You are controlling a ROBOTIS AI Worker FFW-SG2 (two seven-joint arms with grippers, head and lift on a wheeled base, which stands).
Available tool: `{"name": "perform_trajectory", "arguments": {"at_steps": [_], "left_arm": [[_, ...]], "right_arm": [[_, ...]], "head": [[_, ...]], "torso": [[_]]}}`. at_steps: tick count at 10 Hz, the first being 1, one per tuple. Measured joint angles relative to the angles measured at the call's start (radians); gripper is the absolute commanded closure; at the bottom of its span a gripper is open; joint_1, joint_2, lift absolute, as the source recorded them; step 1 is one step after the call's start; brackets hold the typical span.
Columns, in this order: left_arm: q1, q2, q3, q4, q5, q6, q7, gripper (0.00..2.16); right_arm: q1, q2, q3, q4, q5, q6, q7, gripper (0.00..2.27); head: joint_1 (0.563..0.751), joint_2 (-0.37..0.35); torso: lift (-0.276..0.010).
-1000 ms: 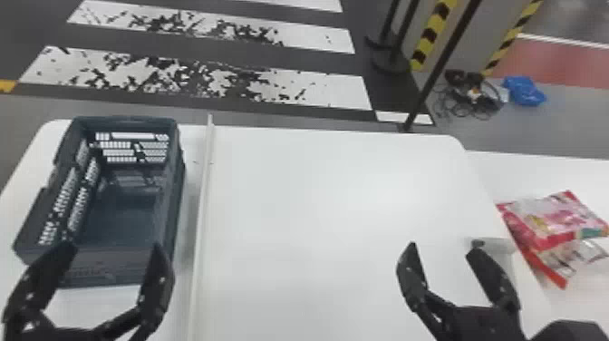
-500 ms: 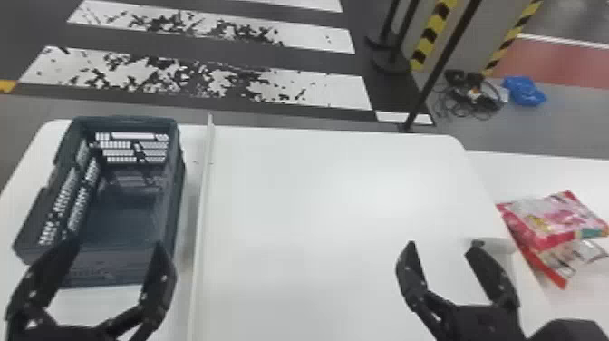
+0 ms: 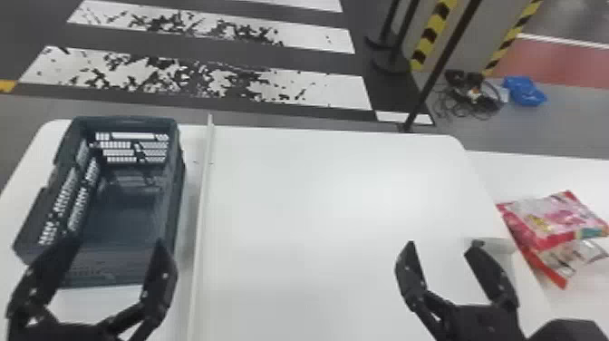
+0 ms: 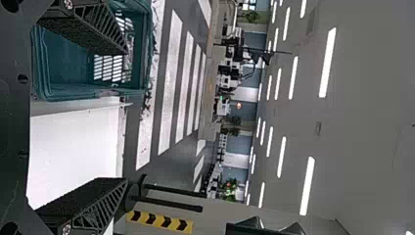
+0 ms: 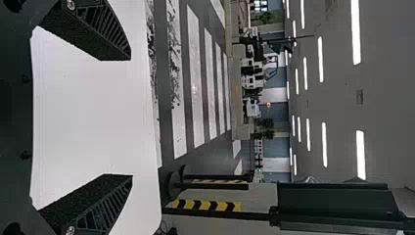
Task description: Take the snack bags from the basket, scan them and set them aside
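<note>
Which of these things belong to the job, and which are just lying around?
Part of the job:
- basket
- snack bags, over on the right
- left gripper
- right gripper
- white table

Seemingly just lying about:
- blue bundle on the floor
- tangle of cables beside it

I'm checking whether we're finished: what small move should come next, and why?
Probably ease the open left gripper and open right gripper back a little: the snack bags already lie off to the right, and the visible part of the floor inside the basket is bare.
</note>
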Motion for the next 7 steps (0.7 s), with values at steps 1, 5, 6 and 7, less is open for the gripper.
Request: {"name": "perform_trajectory", "arguments": {"at_steps": [1,5,6,7], "left_arm": [[0.0,0.0,-0.001,0.0,0.0,0.0,0.0,0.07],[0.001,0.0,-0.003,0.002,0.0,0.0,0.001,0.07],[0.003,-0.001,-0.004,0.002,0.0,-0.001,0.001,0.07],[0.004,-0.001,-0.004,0.002,0.0,-0.005,0.001,0.07]], "right_arm": [[0.0,0.0,0.003,0.0,0.0,0.0,0.001,0.06],[0.004,-0.005,0.008,-0.001,0.003,-0.024,0.001,0.08],[0.006,-0.007,0.011,-0.003,0.004,-0.027,0.001,0.08],[0.008,-0.009,0.012,-0.003,0.004,-0.035,0.001,0.08]], "head": [[0.695,-0.177],[0.695,-0.174],[0.695,-0.171],[0.695,-0.17]], "torso": [[-0.075],[-0.075],[-0.075],[-0.075]]}}
